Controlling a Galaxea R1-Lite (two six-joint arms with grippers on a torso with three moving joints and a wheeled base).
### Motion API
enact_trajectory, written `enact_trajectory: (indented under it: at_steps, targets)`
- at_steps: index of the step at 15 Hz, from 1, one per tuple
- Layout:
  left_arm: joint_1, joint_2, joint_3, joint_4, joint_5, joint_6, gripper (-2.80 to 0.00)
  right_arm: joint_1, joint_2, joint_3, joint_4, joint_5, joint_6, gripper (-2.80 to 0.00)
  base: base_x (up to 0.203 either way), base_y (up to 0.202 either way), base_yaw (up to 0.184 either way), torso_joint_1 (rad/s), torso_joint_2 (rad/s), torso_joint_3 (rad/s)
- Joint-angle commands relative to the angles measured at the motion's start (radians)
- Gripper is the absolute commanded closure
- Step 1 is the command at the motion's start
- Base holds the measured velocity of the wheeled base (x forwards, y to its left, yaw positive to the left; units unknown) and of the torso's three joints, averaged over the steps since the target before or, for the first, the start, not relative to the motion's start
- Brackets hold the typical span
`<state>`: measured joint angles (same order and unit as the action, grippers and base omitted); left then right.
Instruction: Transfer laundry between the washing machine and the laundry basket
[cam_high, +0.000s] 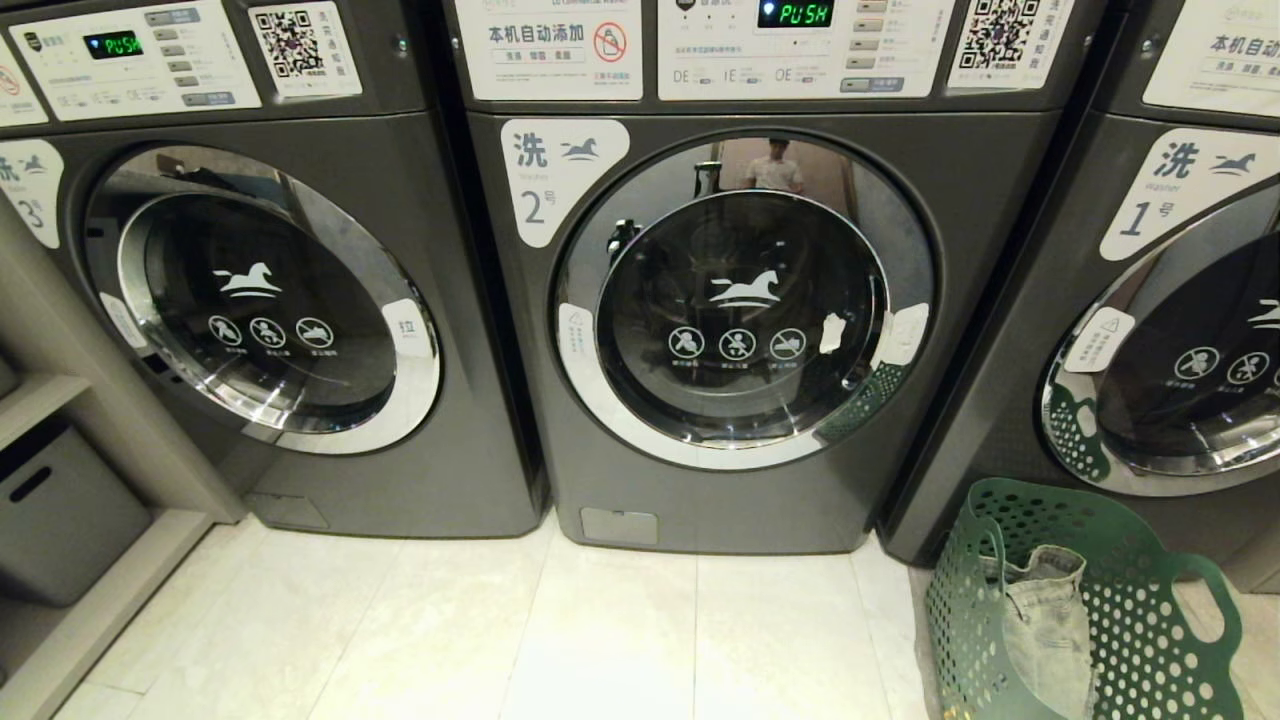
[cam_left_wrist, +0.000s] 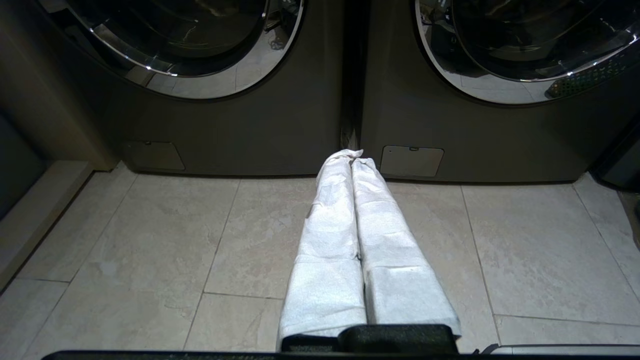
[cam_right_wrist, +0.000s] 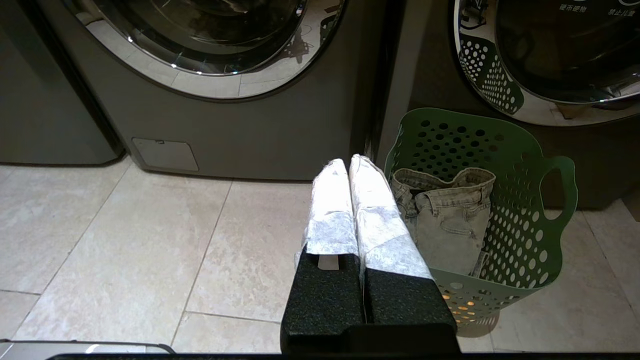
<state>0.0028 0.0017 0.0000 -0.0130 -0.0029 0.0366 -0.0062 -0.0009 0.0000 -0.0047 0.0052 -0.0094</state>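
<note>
washing machine (cam_high: 745, 300) no. 2 dead ahead, door closed | laundry basket (cam_high: 1085, 610) on floor (cam_high: 500, 640) at its right, by machine 1 (cam_high: 1180, 330) | grey-beige garment (cam_high: 1050, 625) lying inside basket, waistband up | left tool (cam_left_wrist: 354, 156), right tool (cam_right_wrist: 348, 165) both closed, empty, low over tiles

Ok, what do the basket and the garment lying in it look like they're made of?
Laundry basket: looks like moulded green plastic, matte, with round punched holes and a cutout handle. Garment: probably pale grey-beige denim, going by its stitched seams, waistband and stiff folds where it lies bunched inside the basket.
</note>
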Motion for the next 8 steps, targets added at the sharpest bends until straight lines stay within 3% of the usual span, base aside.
enact_trajectory:
  at_steps: [1, 8]
  targets:
    - [0.0, -0.002, 0.006, -0.001, 0.0, 0.0, 0.0, 0.0, 0.002, 0.0, 0.0, -0.001, 0.003, 0.0, 0.0, 0.0, 0.0, 0.0, 0.0, 0.0]
    - [0.0, 0.0, 0.006, -0.001, 0.0, 0.0, 0.0, 0.0, 0.002, 0.0, -0.001, -0.03, 0.034, 0.0, 0.0, 0.0, 0.0, 0.0, 0.0, 0.0]
